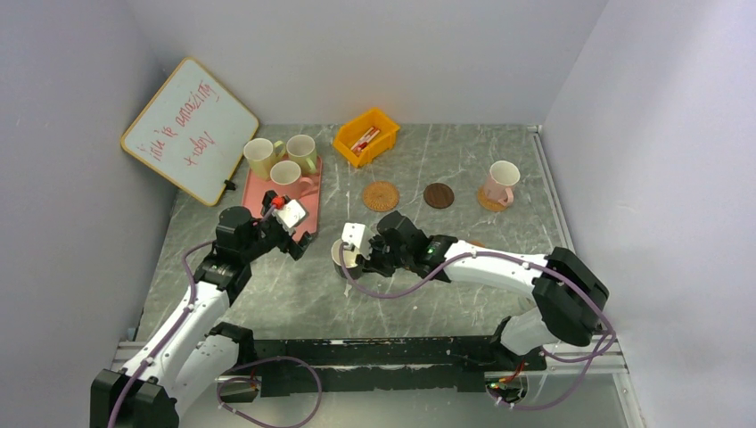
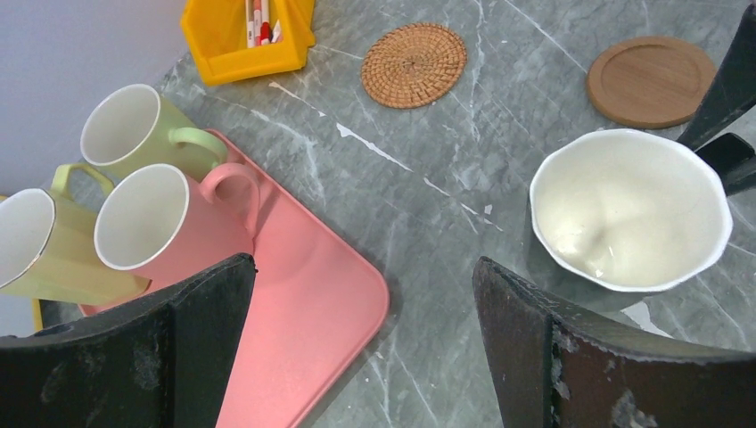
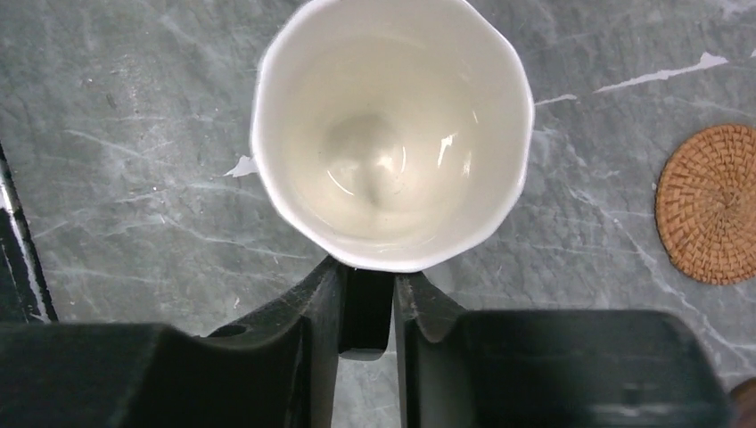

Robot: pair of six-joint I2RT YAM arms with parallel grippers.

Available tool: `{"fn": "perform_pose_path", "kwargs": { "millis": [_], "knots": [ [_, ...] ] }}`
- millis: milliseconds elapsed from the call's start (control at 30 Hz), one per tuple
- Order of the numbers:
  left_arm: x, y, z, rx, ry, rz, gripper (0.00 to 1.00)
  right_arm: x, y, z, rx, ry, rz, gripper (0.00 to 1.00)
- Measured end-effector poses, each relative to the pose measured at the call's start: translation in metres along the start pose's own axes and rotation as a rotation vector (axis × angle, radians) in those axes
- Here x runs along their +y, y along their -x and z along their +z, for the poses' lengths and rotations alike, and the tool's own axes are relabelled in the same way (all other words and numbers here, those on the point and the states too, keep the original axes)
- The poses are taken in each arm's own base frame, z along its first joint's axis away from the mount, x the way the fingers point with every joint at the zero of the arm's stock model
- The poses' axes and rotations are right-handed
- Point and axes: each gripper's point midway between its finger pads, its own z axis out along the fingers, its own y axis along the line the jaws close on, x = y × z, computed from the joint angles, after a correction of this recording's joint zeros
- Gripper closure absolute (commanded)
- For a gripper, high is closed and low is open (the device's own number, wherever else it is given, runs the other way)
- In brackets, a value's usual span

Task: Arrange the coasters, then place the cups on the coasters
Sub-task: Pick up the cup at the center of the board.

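My right gripper (image 3: 365,272) is shut on the black handle of a cup (image 3: 392,134) with a whitish inside, which stands on the table left of centre (image 1: 343,254). My left gripper (image 2: 365,267) hangs open over the pink tray's corner (image 2: 312,303), holding nothing. Two pale green cups (image 1: 260,157) (image 1: 301,152) and a pink cup (image 1: 287,176) stand on the tray. Another pink cup (image 1: 501,182) sits on an orange-brown coaster (image 1: 488,203) at the right. A woven coaster (image 1: 381,195) and a dark brown coaster (image 1: 438,195) lie bare between them.
A yellow bin (image 1: 365,135) holding small items stands at the back centre. A whiteboard (image 1: 189,129) leans against the left wall. The left arm's gripper hovers close to the left of the held cup.
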Motion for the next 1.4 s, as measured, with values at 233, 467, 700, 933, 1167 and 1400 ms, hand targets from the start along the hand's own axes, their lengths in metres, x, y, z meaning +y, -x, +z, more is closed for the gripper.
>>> {"fn": "perform_pose_path", "kwargs": {
  "millis": [233, 467, 700, 933, 1167, 1400],
  "knots": [
    [0.0, 0.0, 0.001, -0.001, -0.003, 0.0, 0.03, 0.0, 0.0, 0.001, -0.007, 0.0, 0.0, 1.0],
    [-0.001, 0.0, 0.001, -0.003, -0.009, 0.0, 0.03, 0.0, 0.0, 0.0, -0.007, -0.001, 0.0, 1.0],
    [-0.002, 0.0, 0.001, -0.004, -0.01, 0.0, 0.03, -0.002, -0.004, -0.005, -0.005, -0.005, 0.015, 1.0],
    [-0.003, 0.001, 0.001, -0.006, -0.016, -0.001, 0.03, -0.011, -0.007, -0.018, -0.011, -0.025, 0.053, 1.0],
    [-0.003, 0.001, 0.001, -0.006, -0.016, -0.001, 0.03, -0.023, -0.003, -0.03, -0.041, -0.065, 0.085, 1.0],
    [-0.003, 0.001, 0.001, -0.006, -0.016, -0.001, 0.03, -0.036, 0.001, -0.043, -0.073, -0.109, 0.122, 1.0]
  ]
}}
